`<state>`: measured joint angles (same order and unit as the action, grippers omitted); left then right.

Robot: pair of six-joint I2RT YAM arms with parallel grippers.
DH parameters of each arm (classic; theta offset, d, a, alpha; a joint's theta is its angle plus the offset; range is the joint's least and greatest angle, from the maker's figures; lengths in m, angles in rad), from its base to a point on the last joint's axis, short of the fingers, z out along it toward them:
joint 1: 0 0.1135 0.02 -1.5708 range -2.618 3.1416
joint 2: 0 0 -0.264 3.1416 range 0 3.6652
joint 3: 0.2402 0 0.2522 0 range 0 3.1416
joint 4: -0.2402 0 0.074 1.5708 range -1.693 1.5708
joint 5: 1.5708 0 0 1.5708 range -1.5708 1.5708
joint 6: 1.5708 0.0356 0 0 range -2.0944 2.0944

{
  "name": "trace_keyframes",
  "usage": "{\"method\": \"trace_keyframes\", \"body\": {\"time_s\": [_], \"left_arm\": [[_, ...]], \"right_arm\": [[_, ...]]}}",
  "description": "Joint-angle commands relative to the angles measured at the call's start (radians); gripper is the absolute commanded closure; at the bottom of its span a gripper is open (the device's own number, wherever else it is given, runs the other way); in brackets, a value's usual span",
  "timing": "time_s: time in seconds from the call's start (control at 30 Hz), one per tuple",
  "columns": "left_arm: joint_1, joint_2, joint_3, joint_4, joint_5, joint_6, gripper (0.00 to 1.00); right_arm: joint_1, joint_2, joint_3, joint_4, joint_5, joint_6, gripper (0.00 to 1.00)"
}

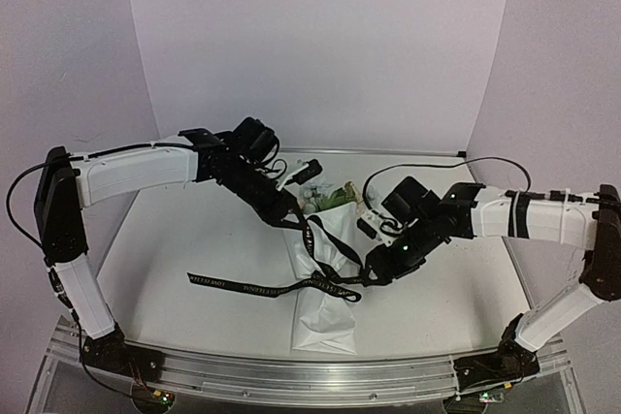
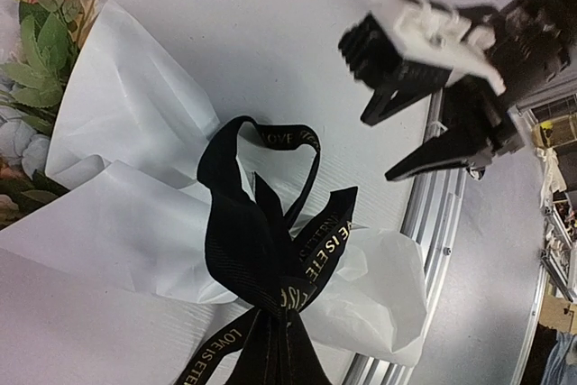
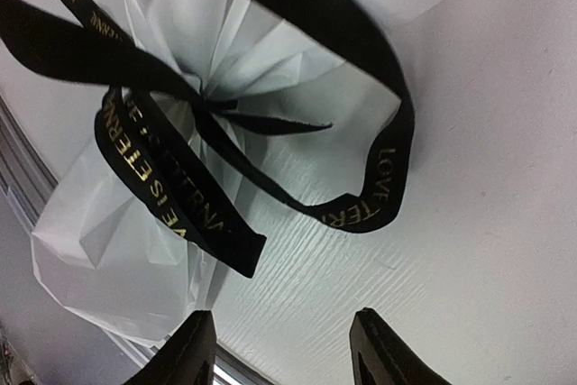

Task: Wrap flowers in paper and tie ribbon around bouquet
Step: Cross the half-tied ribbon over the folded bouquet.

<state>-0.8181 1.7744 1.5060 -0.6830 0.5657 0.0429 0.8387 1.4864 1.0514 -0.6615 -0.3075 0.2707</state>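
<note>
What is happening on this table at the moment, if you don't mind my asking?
Two robot arms are finishing a bouquet. The flowers lie on the table wrapped in white paper, with the black ribbon already tied around the wrap. The left claw is shut on a strand of ribbon, holding it taut above the knot. The right claw is open beside the loops, holding nothing.

Black ribbon (image 2: 270,254) knotted around white paper (image 2: 135,123), flowers (image 2: 41,42) upper left, right gripper (image 2: 379,146) parted

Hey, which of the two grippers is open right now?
The right gripper, its fingers spread with nothing between them; the left gripper is shut on the ribbon.
</note>
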Motion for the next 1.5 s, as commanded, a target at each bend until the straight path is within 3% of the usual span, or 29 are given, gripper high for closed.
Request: {"method": "trace_keyframes", "body": {"time_s": [0.0, 0.23, 0.57, 0.83, 1.17, 1.47], "left_arm": [[0.019, 0.009, 0.062, -0.020, 0.031, -0.017, 1.00], [0.029, 0.026, 0.083, -0.043, 0.036, -0.014, 1.00], [0.052, 0.014, 0.098, -0.059, 0.058, -0.008, 1.00], [0.062, -0.005, 0.084, -0.070, 0.096, -0.014, 1.00], [0.063, -0.159, -0.074, -0.001, 0.158, -0.121, 1.00], [0.069, -0.239, -0.128, 0.005, 0.273, -0.152, 1.00]], "right_arm": [[0.061, 0.003, -0.079, 0.179, -0.006, 0.058, 0.48], [0.112, 0.059, -0.100, 0.234, 0.055, 0.075, 0.49], [0.130, 0.115, -0.110, 0.274, 0.079, 0.117, 0.61], [0.134, 0.103, -0.090, 0.249, 0.098, 0.130, 0.99], [0.128, 0.087, 0.065, 0.068, 0.146, 0.023, 1.00], [0.070, 0.184, 0.214, 0.003, 0.088, 0.041, 1.00]]}}
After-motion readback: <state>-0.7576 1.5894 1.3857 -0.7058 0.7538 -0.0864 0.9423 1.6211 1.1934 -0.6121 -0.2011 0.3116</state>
